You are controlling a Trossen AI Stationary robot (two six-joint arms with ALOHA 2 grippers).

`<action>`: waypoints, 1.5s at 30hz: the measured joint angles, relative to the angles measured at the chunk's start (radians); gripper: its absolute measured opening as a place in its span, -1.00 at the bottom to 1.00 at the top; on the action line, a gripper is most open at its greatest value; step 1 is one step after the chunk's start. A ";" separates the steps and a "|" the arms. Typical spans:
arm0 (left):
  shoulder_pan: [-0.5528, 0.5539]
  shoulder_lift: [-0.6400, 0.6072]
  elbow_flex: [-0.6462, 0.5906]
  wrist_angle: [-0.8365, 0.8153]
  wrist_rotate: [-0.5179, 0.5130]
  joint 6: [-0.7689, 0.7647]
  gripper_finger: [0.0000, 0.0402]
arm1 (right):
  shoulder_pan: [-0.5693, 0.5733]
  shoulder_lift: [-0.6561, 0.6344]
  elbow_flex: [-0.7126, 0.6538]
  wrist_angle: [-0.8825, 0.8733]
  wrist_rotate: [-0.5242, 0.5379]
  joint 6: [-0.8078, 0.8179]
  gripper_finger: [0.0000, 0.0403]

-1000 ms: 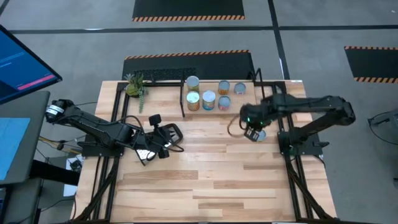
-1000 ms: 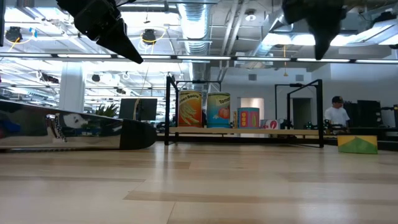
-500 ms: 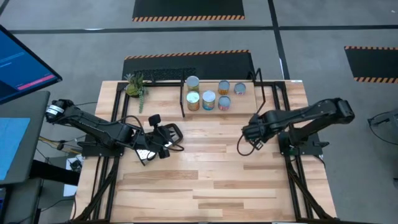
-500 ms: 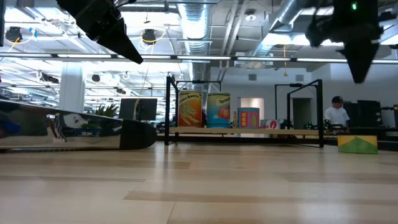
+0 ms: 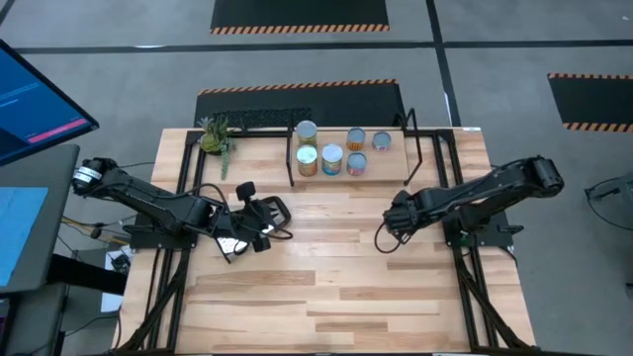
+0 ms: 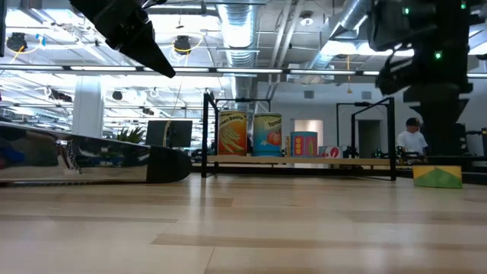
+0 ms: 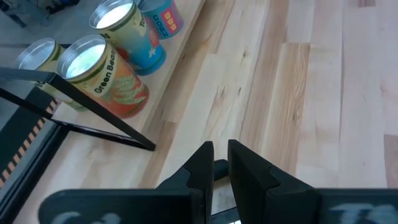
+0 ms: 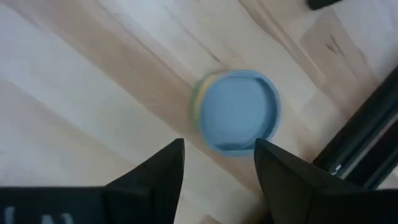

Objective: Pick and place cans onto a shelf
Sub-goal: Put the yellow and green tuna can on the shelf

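High view: six cans [image 5: 331, 158] stand grouped on the shelf [image 5: 396, 156] at the far edge of the counter [image 5: 326, 287]. Their round tops read silvery-blue; two show orange and yellow side labels. Judged from this, most of the job is done.

Right wrist view: one more can [image 8: 239, 112] stands upright on the counter, well apart from the shelf, its flat blue lid toward the camera and a thin yellow-green rim of label showing at one side. The right gripper [image 8: 217, 163] hovers above it with fingers spread wide and nothing between them; the can lies just beyond the fingertips, not touching. In the high view the right arm hides this can, so its exact place on the counter is hard to fix, probably near the right edge beside the black frame rail.

Left gripper [image 7: 217, 163]: fingers pressed nearly together, holding nothing, parked over the left-centre of the counter. It waits.

Left wrist view shows the shelf cans from the side: smooth printed cylinders, one labelled green beans [image 7: 102, 78], one blue-sided [image 7: 134, 37], lids shiny and reflective. The shelf is a pale wood board on thin black wire legs. The counter is light butcher-block planks with visible grain.

Remaining, by my estimate: grasp the loose can, lift it and set it in the free space on the shelf's right side.
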 joint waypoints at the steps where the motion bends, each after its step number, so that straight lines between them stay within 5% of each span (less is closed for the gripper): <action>1: 0.000 0.000 0.000 0.000 0.000 -0.002 -0.81 | 0.000 0.000 -0.014 0.019 0.001 0.002 0.07; 19: 0.000 0.000 0.000 -0.001 -0.001 -0.009 -0.81 | -0.100 -0.001 -0.203 0.290 0.012 -0.008 -0.13; 28: 0.000 0.000 0.000 -0.001 -0.001 -0.010 -0.81 | -0.074 -0.002 -0.195 0.321 0.010 0.024 -0.81; 38: 0.000 0.000 0.000 -0.003 -0.001 -0.010 -0.81 | 0.035 0.001 0.102 0.325 0.037 -0.183 -0.97; 45: 0.000 0.000 0.000 -0.005 -0.002 -0.009 -0.81 | -0.120 0.000 0.267 0.262 0.189 -0.424 -0.98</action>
